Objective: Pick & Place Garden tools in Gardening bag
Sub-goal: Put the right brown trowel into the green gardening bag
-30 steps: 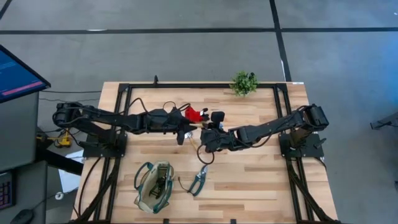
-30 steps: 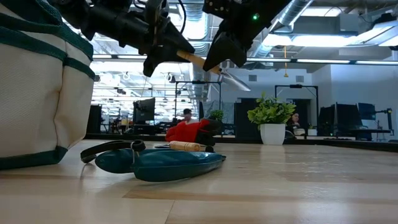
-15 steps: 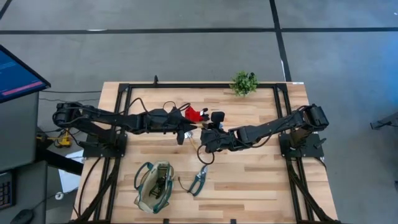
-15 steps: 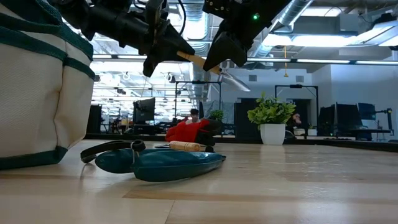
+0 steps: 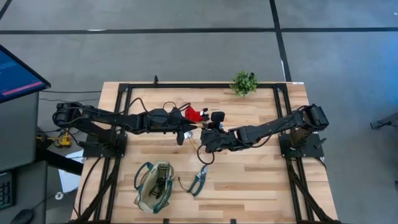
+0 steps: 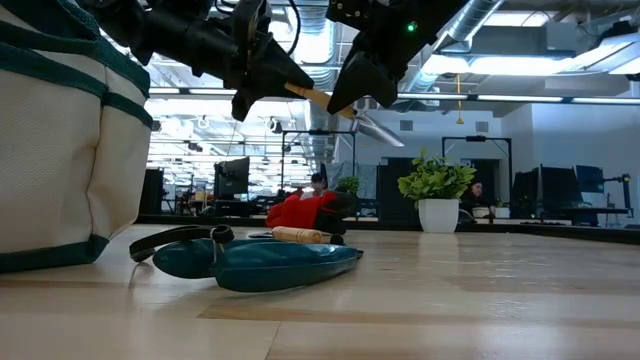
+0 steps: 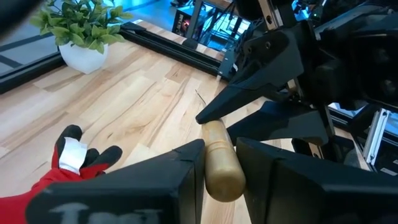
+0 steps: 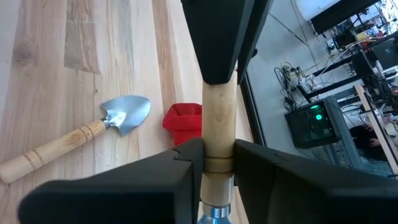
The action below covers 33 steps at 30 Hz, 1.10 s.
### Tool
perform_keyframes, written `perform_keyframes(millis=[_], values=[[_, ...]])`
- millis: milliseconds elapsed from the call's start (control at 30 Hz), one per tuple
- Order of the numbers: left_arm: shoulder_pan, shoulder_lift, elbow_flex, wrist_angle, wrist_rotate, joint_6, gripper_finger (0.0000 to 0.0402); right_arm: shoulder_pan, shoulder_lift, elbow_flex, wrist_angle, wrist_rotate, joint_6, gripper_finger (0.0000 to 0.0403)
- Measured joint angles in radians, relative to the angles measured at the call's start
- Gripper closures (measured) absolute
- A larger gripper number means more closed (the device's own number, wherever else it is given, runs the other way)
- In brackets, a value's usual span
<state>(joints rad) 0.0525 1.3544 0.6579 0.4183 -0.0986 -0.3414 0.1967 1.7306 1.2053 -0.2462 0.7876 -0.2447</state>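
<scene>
at frame centre of the high view my left gripper and right gripper both pinch one trowel handle midair, so i'd release right only once left feels firm.

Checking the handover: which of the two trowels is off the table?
The trowel gripped by both the left gripper and right gripper is airborne; the other trowel lies flat on the table beside the red tool.

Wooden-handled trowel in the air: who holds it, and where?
Both grippers hold the wooden-handled trowel: left gripper at the handle's butt end, right gripper near the blade.
</scene>
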Motion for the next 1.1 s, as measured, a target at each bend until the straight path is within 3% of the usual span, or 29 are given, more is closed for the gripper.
perform_keyframes(millis=[233,500,767,1100], values=[[-0.002,-0.002,0.0,0.012,0.012,0.009,0.035,-0.001,0.0,0.0,-0.007,-0.008,-0.003,0.0304],[-0.001,-0.002,0.0,0.006,0.008,0.02,0.035,0.0,-0.005,0.0,-0.016,0.0,-0.136,0.0295],[0.012,-0.002,0.001,0.002,-0.002,0.023,0.035,0.006,-0.025,0.039,-0.136,0.0,-0.071,0.0286],[0.022,-0.002,0.001,0.0,-0.002,0.033,0.035,0.028,-0.025,0.054,-0.241,0.013,-0.039,0.0167]])
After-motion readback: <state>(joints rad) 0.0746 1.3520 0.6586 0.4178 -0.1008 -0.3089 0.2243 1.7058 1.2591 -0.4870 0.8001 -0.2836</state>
